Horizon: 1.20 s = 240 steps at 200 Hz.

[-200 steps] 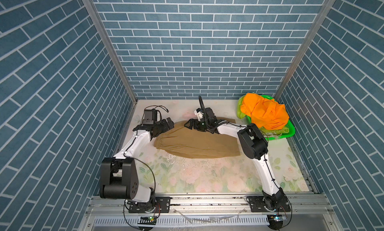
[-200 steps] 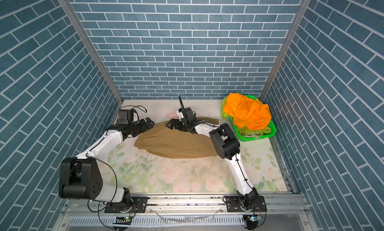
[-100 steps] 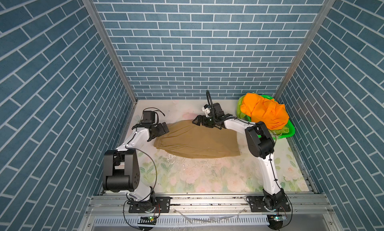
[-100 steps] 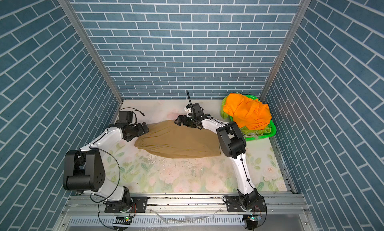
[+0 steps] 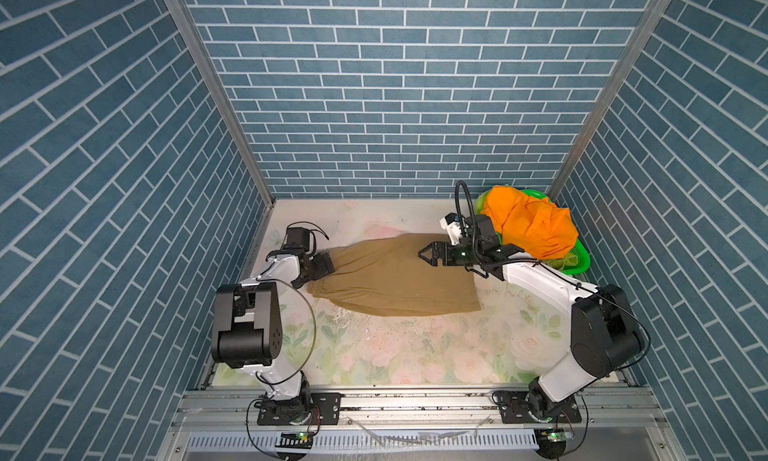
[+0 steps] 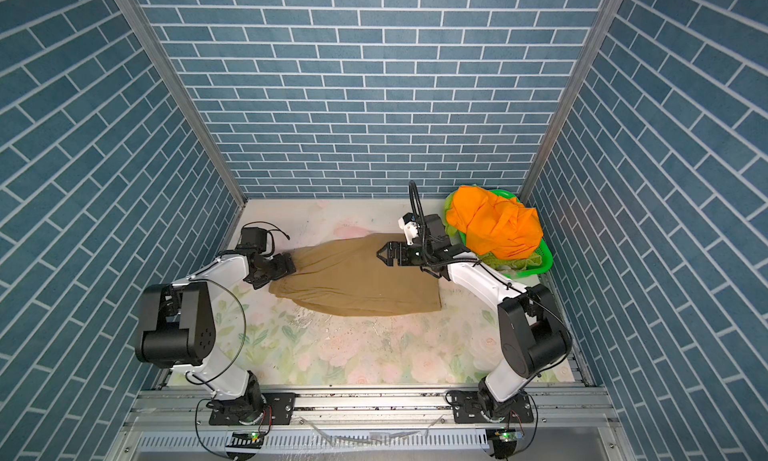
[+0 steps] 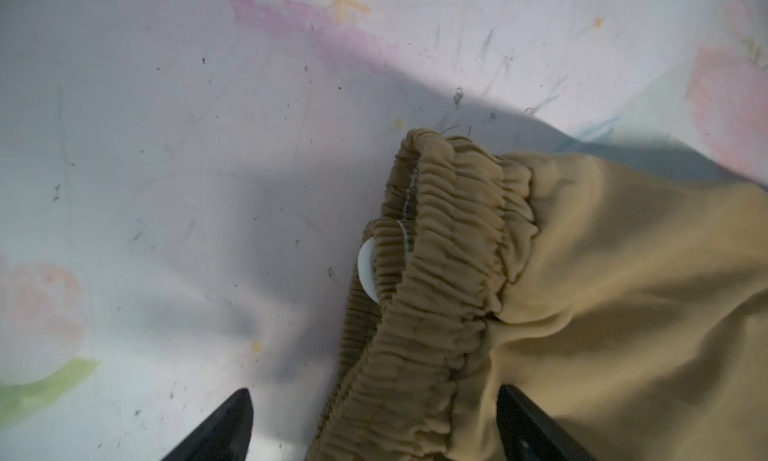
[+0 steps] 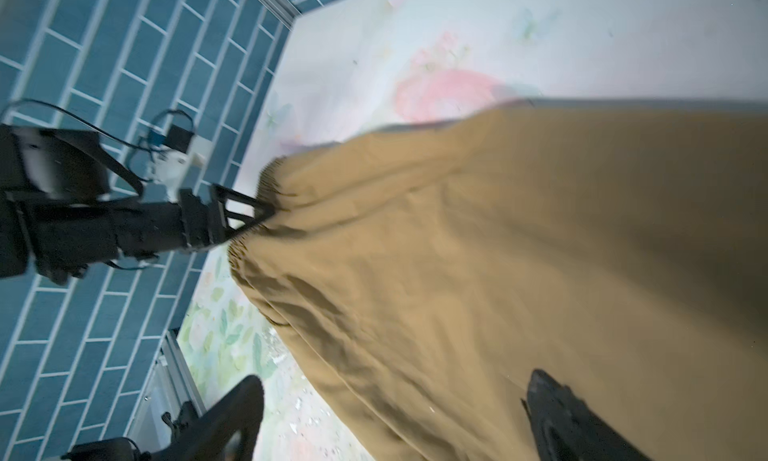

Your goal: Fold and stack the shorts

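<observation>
The tan shorts [image 5: 395,280] lie spread on the flowered table [image 5: 415,355], with the gathered waistband [image 7: 449,251] at their left end and the legs reaching right.

The left gripper [image 5: 326,268] sits low at that waistband. In the left wrist view its fingertips [image 7: 232,417] stand wide apart with the bunched elastic between them, so it is open and not pinching the cloth. One finger is over bare table and the other over the tan fabric.

The right gripper [image 5: 426,256] hangs above the far right part of the same shorts, pointing toward the left arm. Its jaws are spread wide and hold nothing. In the right wrist view the cloth fills the space beneath it, clear of both fingers.

The orange shorts [image 5: 528,226] are heaped in the green basket [image 5: 584,259] in the far right corner, just behind the right arm's wrist. Some lime green cloth [image 6: 509,263] shows under them.
</observation>
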Each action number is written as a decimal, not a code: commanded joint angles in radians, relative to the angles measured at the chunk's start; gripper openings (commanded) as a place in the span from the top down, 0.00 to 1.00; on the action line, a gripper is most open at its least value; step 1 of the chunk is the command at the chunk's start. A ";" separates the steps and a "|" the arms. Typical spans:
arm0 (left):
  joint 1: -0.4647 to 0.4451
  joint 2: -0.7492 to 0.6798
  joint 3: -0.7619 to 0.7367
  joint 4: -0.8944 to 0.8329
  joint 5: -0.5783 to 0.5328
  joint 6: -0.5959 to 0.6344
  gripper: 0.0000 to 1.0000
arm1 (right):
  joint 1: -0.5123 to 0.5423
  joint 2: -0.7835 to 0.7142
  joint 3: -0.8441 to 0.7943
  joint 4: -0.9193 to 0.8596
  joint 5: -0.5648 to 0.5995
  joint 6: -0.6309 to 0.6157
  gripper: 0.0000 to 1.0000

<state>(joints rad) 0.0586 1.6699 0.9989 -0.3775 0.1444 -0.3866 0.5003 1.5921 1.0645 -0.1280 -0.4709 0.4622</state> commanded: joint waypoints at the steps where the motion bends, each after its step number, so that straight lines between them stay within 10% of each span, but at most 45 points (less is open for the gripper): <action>1: 0.009 0.022 -0.019 0.027 0.047 0.009 0.10 | -0.031 -0.052 -0.078 -0.042 0.018 -0.049 0.01; 200: -0.091 0.075 0.083 -0.114 -0.003 0.085 0.96 | -0.141 -0.170 -0.244 -0.042 0.084 -0.027 0.01; 240: -0.141 0.034 0.165 -0.194 -0.047 0.094 1.00 | -0.140 -0.178 -0.256 0.001 0.054 0.029 0.01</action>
<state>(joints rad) -0.0494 1.7500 1.0988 -0.4789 0.1276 -0.3080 0.3634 1.4471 0.8204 -0.1699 -0.3992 0.4480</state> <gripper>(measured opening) 0.116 0.988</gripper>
